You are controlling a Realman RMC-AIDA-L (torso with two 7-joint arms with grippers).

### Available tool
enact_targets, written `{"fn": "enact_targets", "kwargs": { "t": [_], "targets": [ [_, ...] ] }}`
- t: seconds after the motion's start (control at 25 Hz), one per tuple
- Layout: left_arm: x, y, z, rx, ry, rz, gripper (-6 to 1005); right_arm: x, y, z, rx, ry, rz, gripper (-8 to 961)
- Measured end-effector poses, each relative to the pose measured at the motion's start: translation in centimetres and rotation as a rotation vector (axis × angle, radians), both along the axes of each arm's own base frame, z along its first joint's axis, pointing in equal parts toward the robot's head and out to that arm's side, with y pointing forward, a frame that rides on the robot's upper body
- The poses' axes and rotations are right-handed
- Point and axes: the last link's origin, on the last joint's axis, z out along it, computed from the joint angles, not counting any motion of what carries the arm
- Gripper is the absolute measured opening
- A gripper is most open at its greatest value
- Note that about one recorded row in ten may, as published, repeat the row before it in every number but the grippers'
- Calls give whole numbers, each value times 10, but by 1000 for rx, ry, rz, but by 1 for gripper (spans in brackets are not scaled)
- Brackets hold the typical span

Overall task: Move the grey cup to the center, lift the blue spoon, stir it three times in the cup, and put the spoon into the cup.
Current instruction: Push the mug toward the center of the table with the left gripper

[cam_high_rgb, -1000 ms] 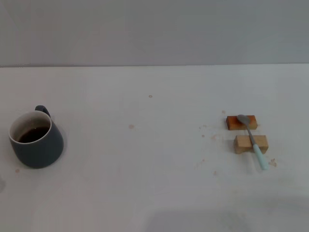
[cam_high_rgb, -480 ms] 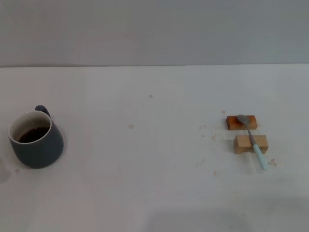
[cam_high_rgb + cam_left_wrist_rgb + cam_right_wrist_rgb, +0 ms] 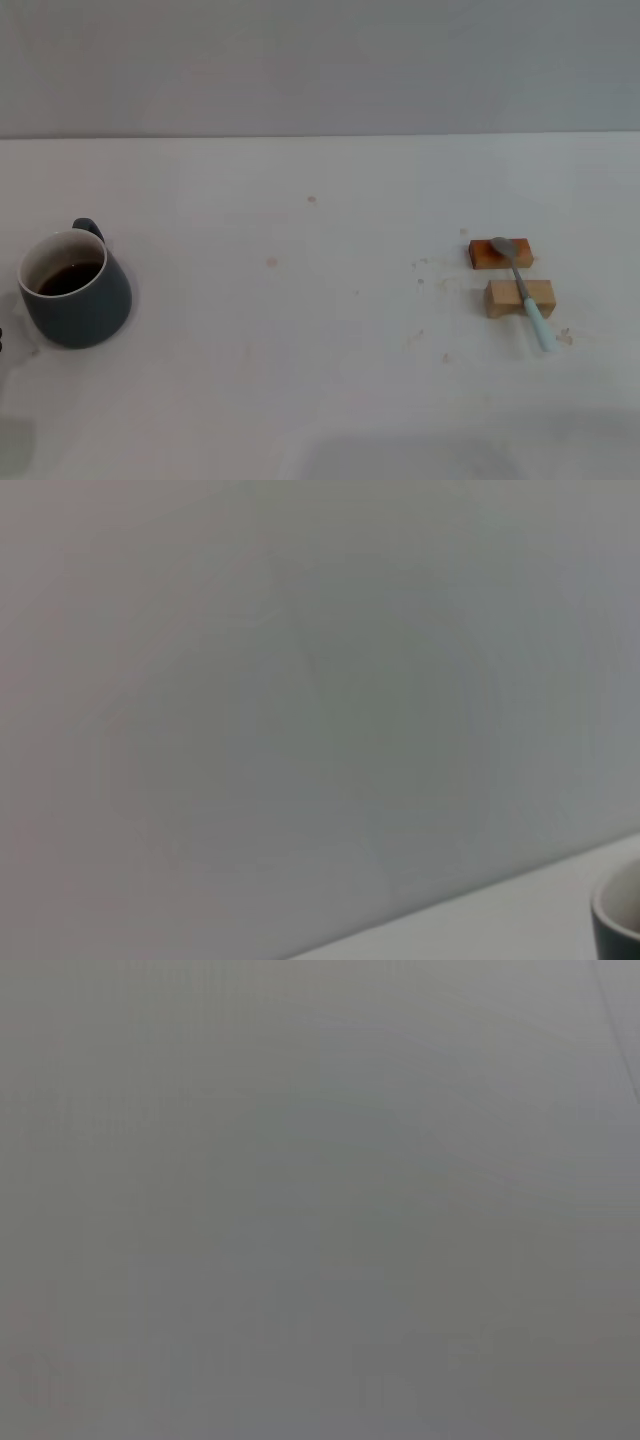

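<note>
The grey cup (image 3: 75, 290) stands at the table's far left, upright, with dark liquid inside and its handle toward the back. Its rim also shows at the edge of the left wrist view (image 3: 618, 920). The blue spoon (image 3: 522, 288) lies at the right across two small wooden blocks, with its metal bowl on the far block and its pale blue handle pointing to the front. A dark sliver of my left gripper (image 3: 2, 341) shows at the head view's left edge, just left of the cup and apart from it. My right gripper is out of view.
The reddish far block (image 3: 500, 254) and the pale near block (image 3: 520, 298) carry the spoon. Small stains and crumbs dot the white table (image 3: 320, 330) around the blocks. A grey wall runs behind the table.
A dark sliver of the left gripper and its shadow have come in at the left edge beside the cup. The cup and the spoon have not moved.
</note>
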Motion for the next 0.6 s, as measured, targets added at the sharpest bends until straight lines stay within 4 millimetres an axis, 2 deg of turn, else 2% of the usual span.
{"fn": "enact_targets", "kwargs": {
  "t": [0.6],
  "targets": [
    [8,18,-12,-80,88,-21,-2,1,-2,2,11,-2,-1,733]
  ]
}}
